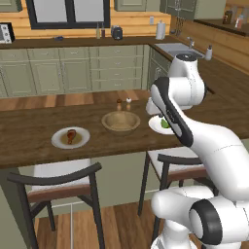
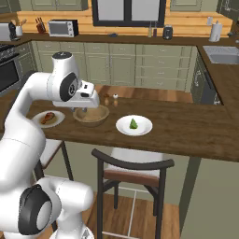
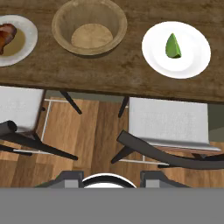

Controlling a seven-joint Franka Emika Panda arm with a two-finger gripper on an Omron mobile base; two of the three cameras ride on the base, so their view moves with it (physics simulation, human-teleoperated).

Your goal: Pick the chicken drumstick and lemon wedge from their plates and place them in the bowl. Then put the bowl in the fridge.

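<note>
Chicken drumstick (image 1: 71,135), reddish-brown, lies on the left plate (image 1: 59,142) at the left of the wooden counter (image 1: 29,133); the hand view catches it at its upper left edge (image 3: 6,37). To its right stands the tan wooden bowl (image 3: 89,26), holding nothing, its lighter base visible inside. Right of the bowl is the second plate (image 3: 192,61), white, with the green lemon wedge (image 3: 173,46) lying on it, pointed end away from the counter edge. Both food pieces are on their own plates, apart from the bowl. Two small shakers (image 1: 123,104) stand just behind the bowl. Two chairs (image 3: 168,127) with pale seats are tucked under the near counter edge. The gripper (image 2: 80,112) hangs in front of the counter's near edge, holding nothing; whether its fingers are wide or narrow I cannot tell. Green cabinets (image 2: 116,65) line the far wall
</note>
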